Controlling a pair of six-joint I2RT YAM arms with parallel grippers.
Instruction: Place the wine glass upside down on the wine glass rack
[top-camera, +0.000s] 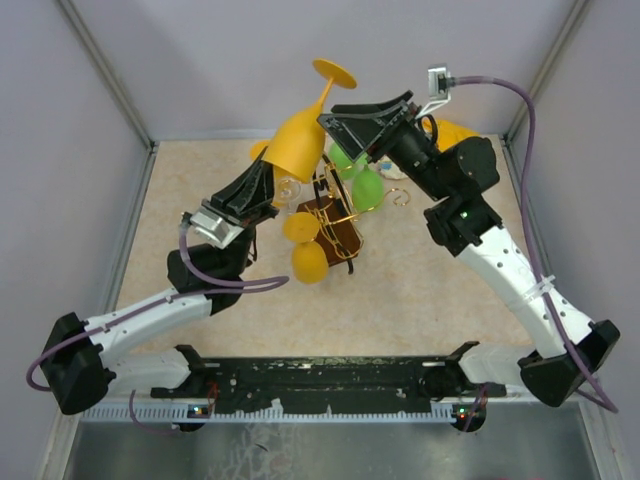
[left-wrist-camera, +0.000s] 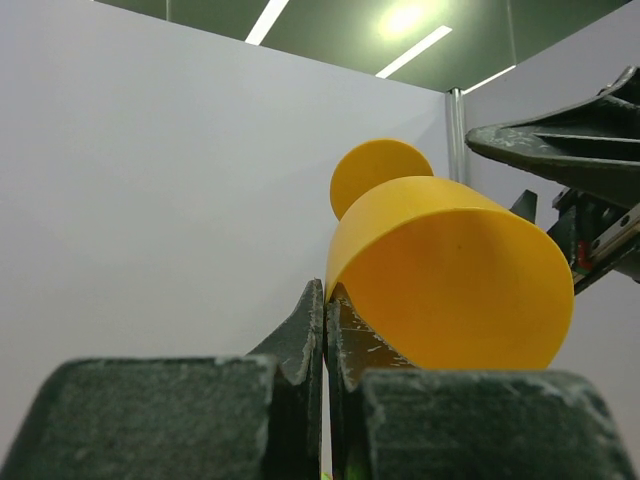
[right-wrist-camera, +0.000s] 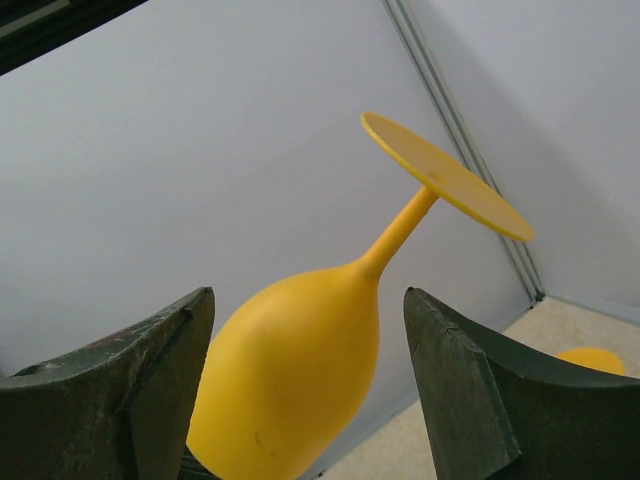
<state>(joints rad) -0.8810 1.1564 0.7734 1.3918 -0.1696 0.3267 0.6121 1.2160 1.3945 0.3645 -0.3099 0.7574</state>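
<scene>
Wine glass (top-camera: 298, 140) hangs in the air just far-left of the wine glass rack (top-camera: 338, 228), tilted, its mouth towards the near left and its stem and foot pointing up and to the far right. Left gripper (top-camera: 270, 172) is clamped on the rim of the bowl and carries it alone. Right gripper (right-wrist-camera: 310, 300) reaches in from the right with its jaws spread on either side of the bowl, a gap showing on each side, so I judge it better placed to take the glass.
</scene>
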